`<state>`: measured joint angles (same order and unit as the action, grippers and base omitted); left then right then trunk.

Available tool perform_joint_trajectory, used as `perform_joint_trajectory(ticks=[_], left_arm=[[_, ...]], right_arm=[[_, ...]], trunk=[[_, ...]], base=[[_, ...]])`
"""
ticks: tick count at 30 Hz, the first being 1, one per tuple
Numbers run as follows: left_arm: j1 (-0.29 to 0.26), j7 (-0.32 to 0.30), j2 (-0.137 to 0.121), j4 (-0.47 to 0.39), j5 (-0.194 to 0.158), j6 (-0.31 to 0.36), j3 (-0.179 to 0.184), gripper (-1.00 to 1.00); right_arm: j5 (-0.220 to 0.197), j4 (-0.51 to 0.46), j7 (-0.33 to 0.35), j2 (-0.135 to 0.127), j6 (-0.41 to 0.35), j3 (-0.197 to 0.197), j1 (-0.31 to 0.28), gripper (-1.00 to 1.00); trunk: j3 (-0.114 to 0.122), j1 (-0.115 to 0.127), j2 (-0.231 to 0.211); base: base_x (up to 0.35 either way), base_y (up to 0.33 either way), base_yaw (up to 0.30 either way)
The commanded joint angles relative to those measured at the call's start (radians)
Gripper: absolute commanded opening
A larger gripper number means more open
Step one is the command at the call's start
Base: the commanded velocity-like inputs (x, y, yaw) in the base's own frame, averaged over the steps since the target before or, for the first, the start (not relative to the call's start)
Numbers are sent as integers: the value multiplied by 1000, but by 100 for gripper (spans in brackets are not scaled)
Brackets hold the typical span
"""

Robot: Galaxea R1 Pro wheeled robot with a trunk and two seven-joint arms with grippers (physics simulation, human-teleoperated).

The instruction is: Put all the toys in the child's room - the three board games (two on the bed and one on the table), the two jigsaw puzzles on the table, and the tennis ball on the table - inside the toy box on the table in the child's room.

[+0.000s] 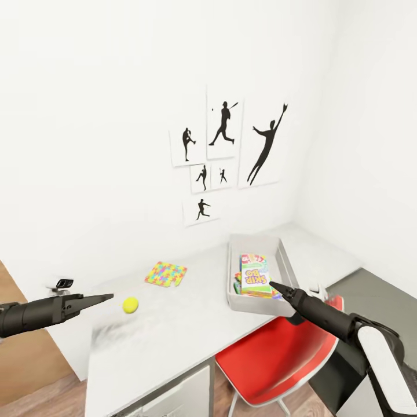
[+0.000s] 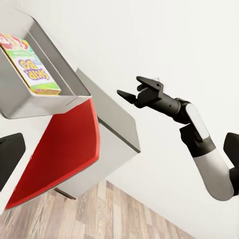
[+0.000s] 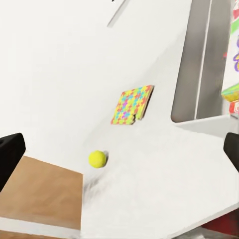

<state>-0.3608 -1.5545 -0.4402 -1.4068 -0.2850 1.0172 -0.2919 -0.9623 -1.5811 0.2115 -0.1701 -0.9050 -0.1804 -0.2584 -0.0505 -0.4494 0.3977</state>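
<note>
The light grey toy box (image 1: 232, 289) stands on the table (image 1: 174, 330) at the right. In it lies a "SKIP BO" board game (image 1: 255, 275) on top of other colourful items. A jigsaw puzzle (image 1: 165, 273) lies flat on the table left of the box. The tennis ball (image 1: 130, 304) rests nearer the front. My left gripper (image 1: 108, 298) hovers open just left of the ball. My right gripper (image 1: 273, 284) is open above the box's near rim. The right wrist view takes in the puzzle (image 3: 132, 105), the ball (image 3: 97, 159) and the box wall (image 3: 191, 74).
A red chair (image 1: 278, 359) is pushed under the table below the toy box. Black sports prints (image 1: 223, 156) hang on the white wall behind. A small white and black camera (image 1: 60, 284) sits on my left arm's wrist. The lower dark grey section (image 1: 376, 278) lies to the right.
</note>
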Motion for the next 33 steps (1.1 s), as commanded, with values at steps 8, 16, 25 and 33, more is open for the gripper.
perform_joint_trajectory(ticks=[8, 16, 25, 33], left_arm=[[-1, -4, 0, 0, 1, 11, 0, 100], [-1, -4, 0, 0, 2, 11, 0, 100], [-1, -4, 0, 0, 3, 11, 0, 100], [-1, -4, 0, 0, 6, 12, 0, 100]], right_arm=[[27, 0, 2, 2, -3, 24, -1, 100], [46, 0, 1, 4, -1, 25, -1, 100], [47, 0, 0, 4, 0, 26, -1, 100], [48, 0, -1, 5, 0, 26, -1, 100]], trunk=[[2, -1, 2], [4, -1, 2], [4, -1, 2], [4, -1, 2]], base=[[-11, 0, 275], [0, 0, 280], [0, 0, 284], [-37, 9, 285]])
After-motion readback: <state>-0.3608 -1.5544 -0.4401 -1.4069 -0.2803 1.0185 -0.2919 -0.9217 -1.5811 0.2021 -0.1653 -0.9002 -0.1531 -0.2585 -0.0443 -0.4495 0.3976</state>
